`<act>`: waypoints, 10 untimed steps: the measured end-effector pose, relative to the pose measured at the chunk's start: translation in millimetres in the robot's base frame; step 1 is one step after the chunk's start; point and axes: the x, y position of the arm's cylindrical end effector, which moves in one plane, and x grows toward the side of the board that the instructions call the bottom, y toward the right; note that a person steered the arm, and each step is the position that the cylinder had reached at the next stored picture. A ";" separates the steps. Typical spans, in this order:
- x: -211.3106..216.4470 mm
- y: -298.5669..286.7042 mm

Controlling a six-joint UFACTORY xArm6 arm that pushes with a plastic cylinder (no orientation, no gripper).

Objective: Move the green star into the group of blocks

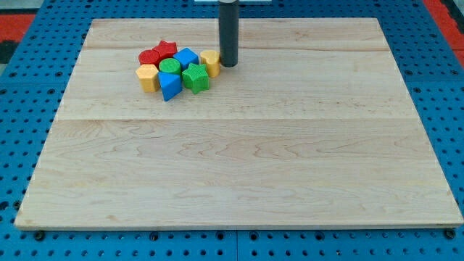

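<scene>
Green star-shaped block (195, 77): sits at the right-hand lower edge of the cluster, upper left quarter of the pale wooden worktop (239, 167). Touching or all but touching neighbours on the view's left and top sides. Judged already in the group; task looks essentially complete, at most a small nudge left to tighten it.

Orientation: squat, roughly as wide as deep, no real long axis. Lies flat. Points of the star visible even at this size; one points towards the top of the view.

Neighbours, working outward: green round block (170, 67) just to upper left. Blue block (186, 57) directly above, touching. Blue wedge-like block (170, 85) at left, close against it. Yellow block (210, 62) to upper right, just beside. Yellow hexagonal block (147, 77) at cluster's far left. Red star-shaped block (165, 49) and red round block (150, 57) along the cluster's top-left.

Tool: plain dark rod, no jaws, so nothing to clench or release; holding nothing. My tip (229, 65) rests on the worktop just right of the yellow block, touching or nearly so, and up-right of the green star, apart from it.

Rest of worktop bare. Blue perforated base (22, 87) around the worktop.
</scene>
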 end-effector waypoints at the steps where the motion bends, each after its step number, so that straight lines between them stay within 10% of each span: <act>1: 2.9 -38.5; 3: 23.3 19.7; 10: 117.0 -84.0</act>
